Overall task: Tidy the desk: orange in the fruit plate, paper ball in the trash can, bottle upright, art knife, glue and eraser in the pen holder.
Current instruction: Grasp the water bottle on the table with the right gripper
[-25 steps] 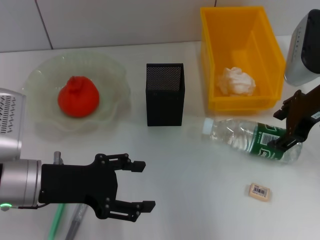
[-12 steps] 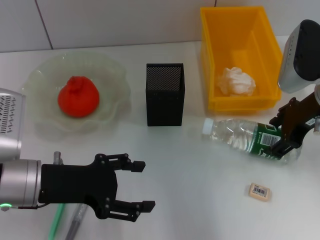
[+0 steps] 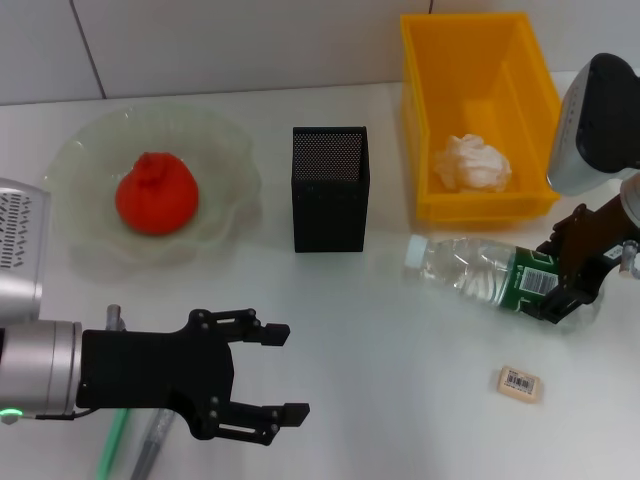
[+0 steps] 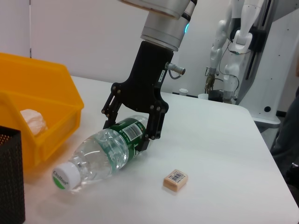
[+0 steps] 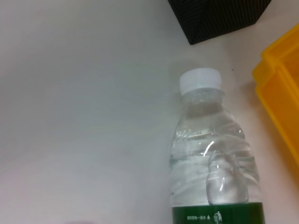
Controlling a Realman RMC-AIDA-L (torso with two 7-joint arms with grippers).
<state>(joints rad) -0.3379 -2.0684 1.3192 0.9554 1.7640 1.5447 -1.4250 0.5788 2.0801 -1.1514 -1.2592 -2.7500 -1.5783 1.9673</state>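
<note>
The clear bottle (image 3: pixel 470 272) with a green label lies on its side in front of the yellow trash can (image 3: pixel 480 208), its white cap (image 3: pixel 415 253) pointing toward the pen holder (image 3: pixel 330 188). My right gripper (image 3: pixel 562 283) is open around the bottle's label end, and the left wrist view shows its fingers (image 4: pixel 154 126) on either side of the bottle (image 4: pixel 107 154). The paper ball (image 3: pixel 472 163) sits in the can. The orange (image 3: pixel 155 193) rests on the fruit plate (image 3: pixel 75 150). The eraser (image 3: pixel 519 383) lies near the front right. My left gripper (image 3: pixel 290 370) hovers open at the front left.
A green stick (image 3: pixel 115 440) and a grey stick (image 3: pixel 150 445) lie partly under my left arm at the table's front edge; which tools they are is unclear. The right wrist view shows the bottle (image 5: pixel 210 168), its cap (image 5: pixel 201 80) and a pen holder corner (image 5: pixel 219 16).
My right gripper has moved down over the bottle's label end, still open. The wrist has swung further into view. The left arm has not moved.
</note>
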